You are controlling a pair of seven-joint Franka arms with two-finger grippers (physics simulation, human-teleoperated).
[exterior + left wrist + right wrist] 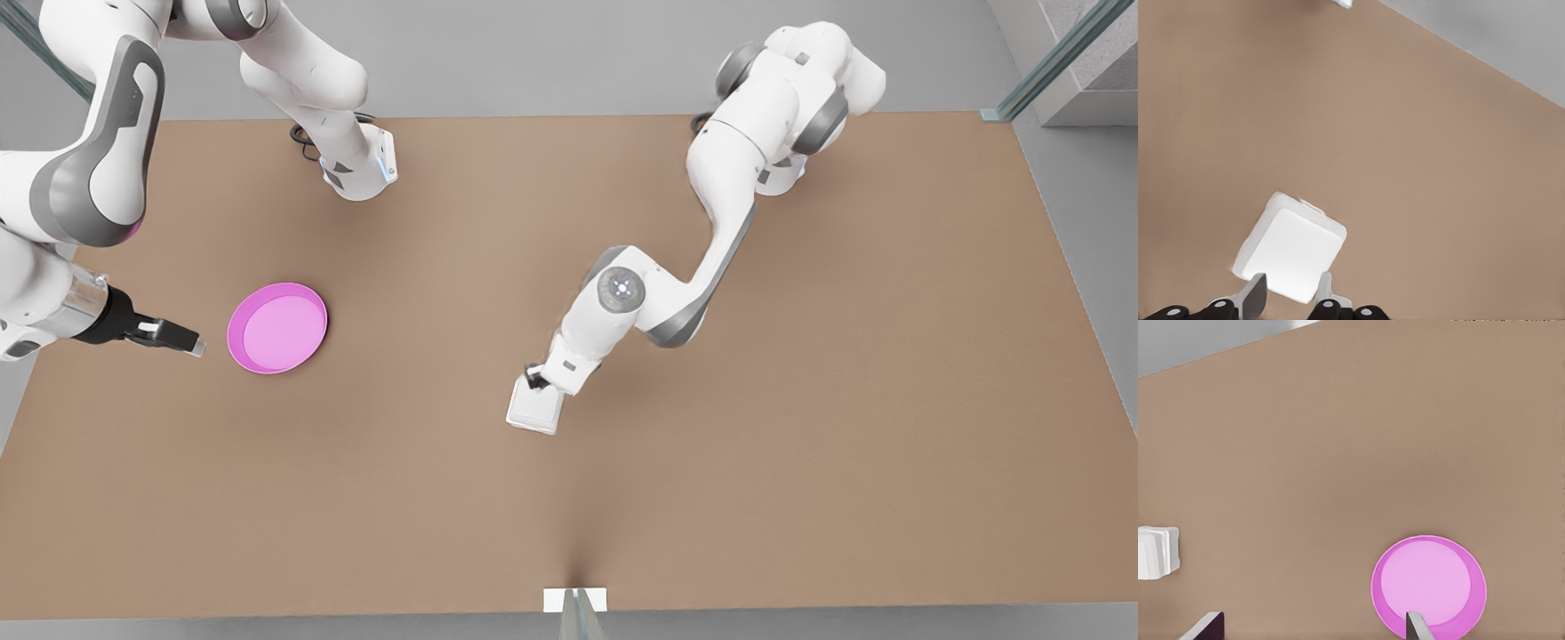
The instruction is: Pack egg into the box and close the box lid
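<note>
The white box (535,411) lies on the brown table near the middle, with its plain white box lid (1295,250) lying flat over it. The egg is hidden. My left gripper (536,378) hovers over the box's edge nearest the arm. Its fingers (1257,297) are open and stand apart above the lid, holding nothing. My right gripper (188,344) waits at the front view's left, beside the pink plate, wide open and empty (1310,630). The box (1157,552) is far off in the right wrist view.
A round pink plate (277,327) sits empty at the front view's left, close to the right gripper and also seen in the right wrist view (1429,587). A small white bracket (575,600) marks the table's near edge. Bare brown tabletop surrounds the box.
</note>
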